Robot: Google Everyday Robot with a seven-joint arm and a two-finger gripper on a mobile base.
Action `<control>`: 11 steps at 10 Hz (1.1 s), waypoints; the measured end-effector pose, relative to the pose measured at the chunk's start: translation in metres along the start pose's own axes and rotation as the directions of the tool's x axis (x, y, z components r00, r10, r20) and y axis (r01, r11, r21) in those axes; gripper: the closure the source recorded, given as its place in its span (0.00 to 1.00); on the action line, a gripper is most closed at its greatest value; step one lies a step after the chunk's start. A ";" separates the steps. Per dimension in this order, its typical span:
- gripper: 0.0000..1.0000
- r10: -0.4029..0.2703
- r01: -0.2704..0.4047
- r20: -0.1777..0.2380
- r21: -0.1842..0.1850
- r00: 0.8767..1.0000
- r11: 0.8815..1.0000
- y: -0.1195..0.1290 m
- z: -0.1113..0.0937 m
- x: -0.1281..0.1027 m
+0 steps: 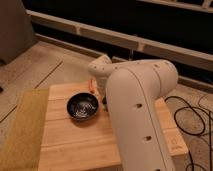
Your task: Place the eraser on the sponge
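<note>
End effector, hidden behind the white arm (140, 100) beside the black bowl (83, 107) — closed; whether it holds anything cannot be told

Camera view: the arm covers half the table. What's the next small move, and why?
Probably lower the hand slightly and open it, to set down anything it may hold. The hand, shut, is hidden behind the arm, apparently beside the black bowl. Neither eraser nor sponge is visible, only the bowl and an orange pen beyond it. Whether the hand holds anything can't be told.

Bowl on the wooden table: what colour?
The bowl is black, pale glints inside; camera view. The gripper is hidden behind the white arm beside it.
</note>
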 end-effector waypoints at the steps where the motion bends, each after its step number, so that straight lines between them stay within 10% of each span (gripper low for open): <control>1: 1.00 0.013 -0.013 -0.007 0.001 1.000 1.000 -0.003 0.001 0.003; 8: 1.00 0.088 -0.089 -0.060 -0.008 0.994 0.996 -0.023 0.012 0.019; 11: 0.76 0.072 -0.074 -0.064 -0.034 0.995 0.997 -0.024 0.017 0.011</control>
